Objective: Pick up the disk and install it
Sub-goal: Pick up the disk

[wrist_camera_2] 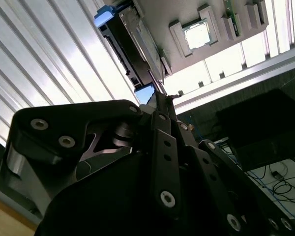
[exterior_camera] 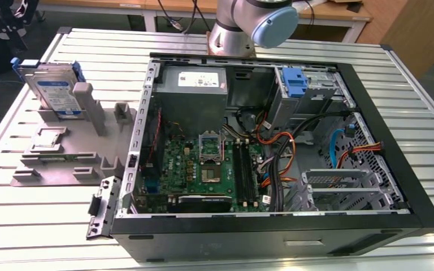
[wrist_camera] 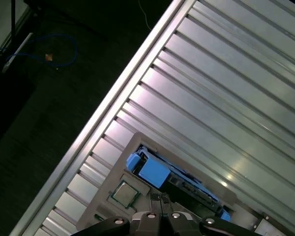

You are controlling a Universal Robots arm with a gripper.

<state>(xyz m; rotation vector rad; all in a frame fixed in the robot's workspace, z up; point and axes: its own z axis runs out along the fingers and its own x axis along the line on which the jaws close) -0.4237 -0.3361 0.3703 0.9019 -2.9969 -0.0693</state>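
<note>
The disk (exterior_camera: 55, 90) stands on edge in a slot of the grey holder (exterior_camera: 66, 166) at the exterior view's left. Its white-and-blue label and blue rails face outward. In both wrist views I look down on it from well above: the disk (wrist_camera_2: 130, 42) shows its blue end, and the disk (wrist_camera: 169, 177) lies in the holder's slot. My gripper (wrist_camera_2: 160, 91) hangs high over the holder, apart from the disk. The fingers of the gripper (wrist_camera: 160, 197) are shut together with nothing between them.
An open computer case (exterior_camera: 398, 141) lies on the slatted metal table (exterior_camera: 420, 84), with motherboard (exterior_camera: 209, 169), a blue bracket (exterior_camera: 296, 82) in the upper bay and a metal drive cage (exterior_camera: 345, 189). The holder also carries a processor chip (wrist_camera: 123, 192) and a green strip (exterior_camera: 59, 157).
</note>
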